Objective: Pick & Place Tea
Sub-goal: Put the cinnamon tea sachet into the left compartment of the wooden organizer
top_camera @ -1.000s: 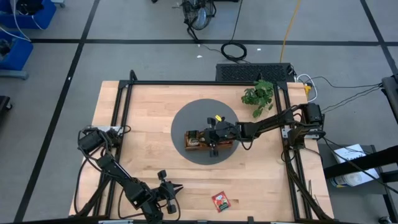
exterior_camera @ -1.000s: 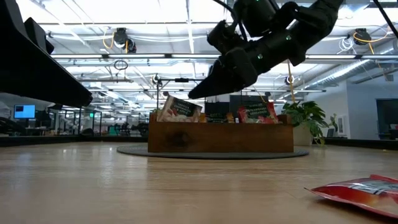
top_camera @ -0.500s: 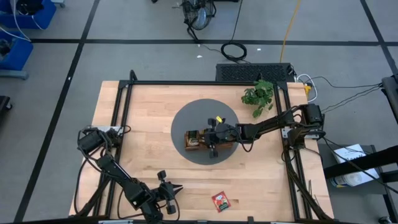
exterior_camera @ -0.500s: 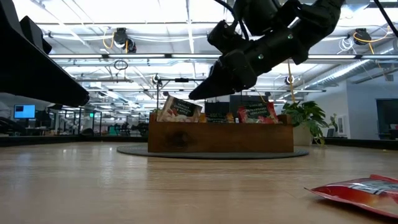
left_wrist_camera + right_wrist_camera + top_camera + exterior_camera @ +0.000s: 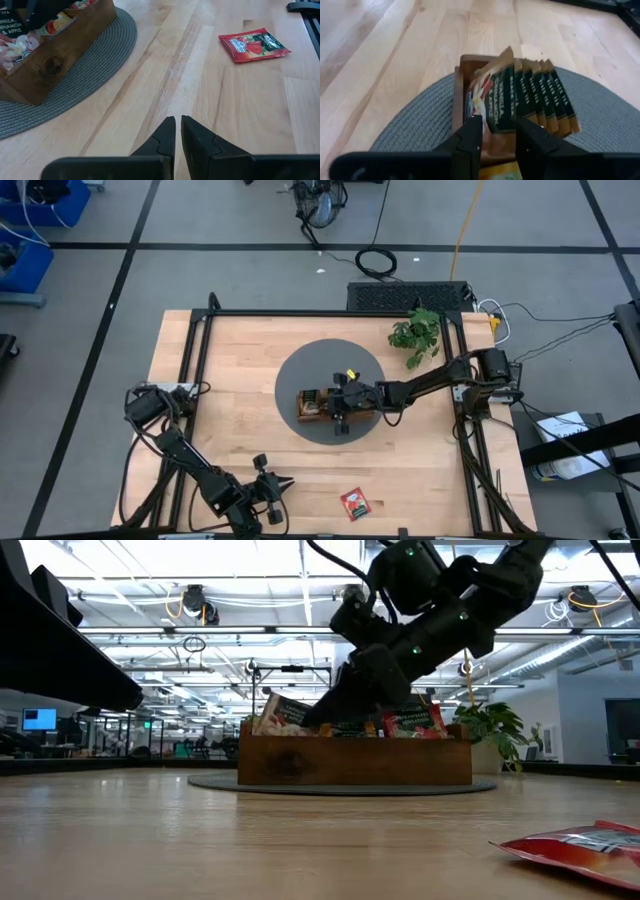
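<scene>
High view: right gripper (image 5: 337, 406), fingers parted, is hiding much of the long brown wooden tray (image 5: 309, 414); left gripper (image 5: 283, 485), narrowly closed, is waiting near the red tea sachet (image 5: 354, 502).

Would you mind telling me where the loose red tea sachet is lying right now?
In the high view, the red tea sachet lies flat on the bare wooden table near its front edge, apart from the round grey mat, just right of the left end effector.

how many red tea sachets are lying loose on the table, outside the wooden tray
1. A single flat red tea sachet lies on the bare wooden table near its front edge, off the round grey mat. Others stand inside the brown wooden tray, where some may be hidden.
</scene>
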